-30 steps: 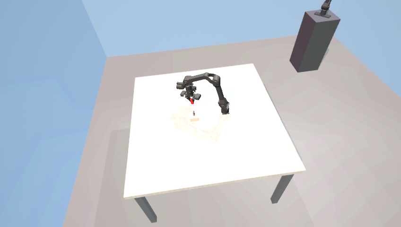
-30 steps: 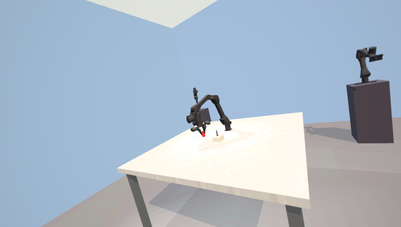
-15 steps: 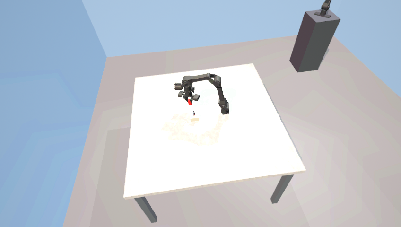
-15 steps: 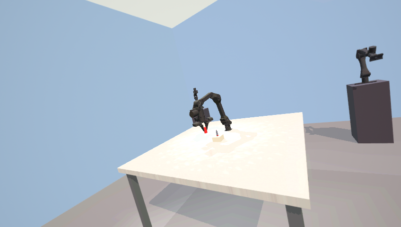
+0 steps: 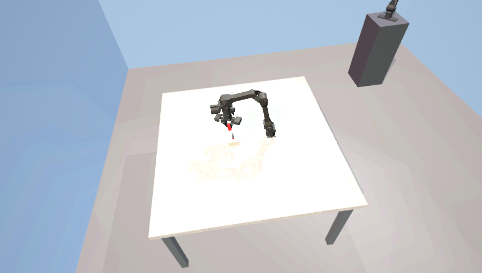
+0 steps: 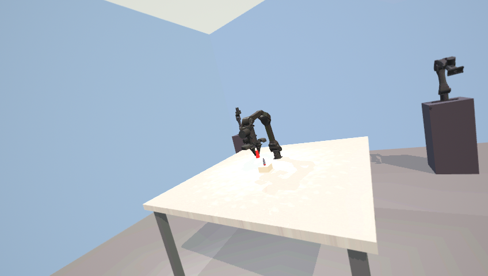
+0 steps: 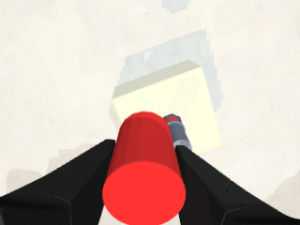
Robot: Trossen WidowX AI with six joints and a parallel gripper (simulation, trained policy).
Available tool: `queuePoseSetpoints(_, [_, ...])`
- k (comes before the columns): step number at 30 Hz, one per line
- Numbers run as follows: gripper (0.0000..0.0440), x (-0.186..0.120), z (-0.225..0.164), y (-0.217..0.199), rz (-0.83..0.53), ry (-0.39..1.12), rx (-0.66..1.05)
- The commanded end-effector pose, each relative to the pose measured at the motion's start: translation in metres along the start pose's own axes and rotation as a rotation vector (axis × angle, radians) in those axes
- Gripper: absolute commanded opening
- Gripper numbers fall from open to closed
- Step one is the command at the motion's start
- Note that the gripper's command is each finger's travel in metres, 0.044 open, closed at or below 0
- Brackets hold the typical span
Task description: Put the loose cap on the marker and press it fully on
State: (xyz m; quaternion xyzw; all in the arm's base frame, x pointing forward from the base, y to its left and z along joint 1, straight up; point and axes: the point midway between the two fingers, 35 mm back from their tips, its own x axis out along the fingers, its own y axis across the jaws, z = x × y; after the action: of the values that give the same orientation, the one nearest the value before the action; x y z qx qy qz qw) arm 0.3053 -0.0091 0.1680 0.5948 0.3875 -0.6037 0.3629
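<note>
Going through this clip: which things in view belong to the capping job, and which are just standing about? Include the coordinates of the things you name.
Part of the job:
- red cap (image 5: 229, 127) (image 6: 257, 154) (image 7: 144, 187), between the fingers
- marker (image 5: 232, 136) (image 6: 263, 161) (image 7: 178, 133), upright, uncapped
- holder block (image 5: 233, 144) (image 6: 265, 168) (image 7: 206, 112)
- table (image 5: 257, 199) (image 6: 290, 211) (image 7: 56, 56)

Standing about:
- dark pedestal (image 5: 382, 54) (image 6: 453, 136)
- second arm (image 5: 391, 7) (image 6: 442, 80) on it

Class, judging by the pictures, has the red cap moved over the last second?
Yes. In the exterior view, the red cap has gone up and rightward, nearer the holder block.
</note>
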Motion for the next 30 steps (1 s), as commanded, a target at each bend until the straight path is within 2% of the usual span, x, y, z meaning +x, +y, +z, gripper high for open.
queuePoseSetpoints(1, [0.0045,-0.005,-0.011,-0.011,-0.008,0.001,-0.01])
queuePoseSetpoints(9, [0.0025,-0.007,-0.022,-0.026,-0.02,-0.01,-0.024])
queuePoseSetpoints(30, [0.0,0.03,-0.022,-0.027,-0.064,-0.04,-0.023])
